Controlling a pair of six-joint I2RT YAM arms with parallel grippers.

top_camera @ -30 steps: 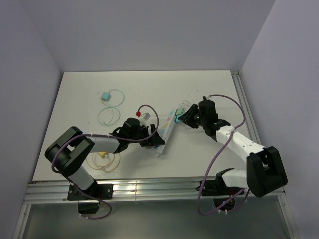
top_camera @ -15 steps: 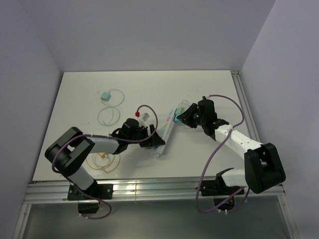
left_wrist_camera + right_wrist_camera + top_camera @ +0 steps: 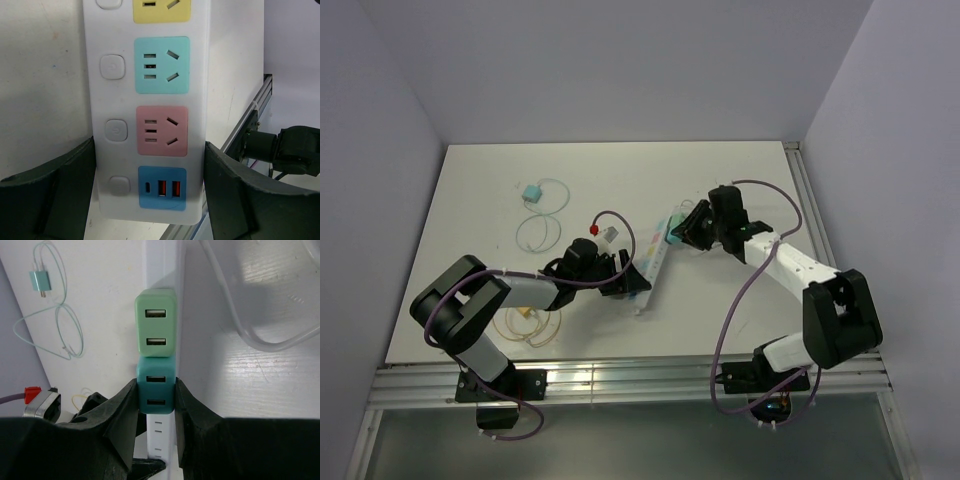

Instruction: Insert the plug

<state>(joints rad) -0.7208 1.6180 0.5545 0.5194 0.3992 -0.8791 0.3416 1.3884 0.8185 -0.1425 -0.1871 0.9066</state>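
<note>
The teal plug [image 3: 156, 390] sits upright on the white strip [image 3: 160, 270], pinched from both sides by the right gripper [image 3: 156, 385], whose fingers are pressed tight against it. It touches a green charger [image 3: 156, 330] that stands just beyond it on the same strip. From here I cannot tell whether its pins are in a socket or only resting on the face.

From above, the plug [image 3: 672, 236] is at the far end of the strip [image 3: 655, 260], which lies slantwise near the middle of the desk [image 3: 720, 170]. The right gripper [image 3: 685, 232] comes at it from the right edge's side.

The left gripper [image 3: 625, 280] has the strip's near end. In its wrist view the strip [image 3: 112, 100] runs between the two fingers [image 3: 75, 185], which touch its long sides, so the left gripper [image 3: 150, 150] is clamped across it. The pink socket [image 3: 162, 131] and blue USB block [image 3: 162, 187] lie between the fingers, and the teal socket [image 3: 162, 65] and yellow socket [image 3: 161, 10] are free beyond them.

A clear cable [image 3: 250, 335] loops on the desk just right of the green charger. Well apart, towards the far-left corner, lie a small blue charger [image 3: 532, 192] and its coiled lead [image 3: 542, 232]. A yellow lead [image 3: 525, 325] is coiled by the near edge, beside the left arm.
</note>
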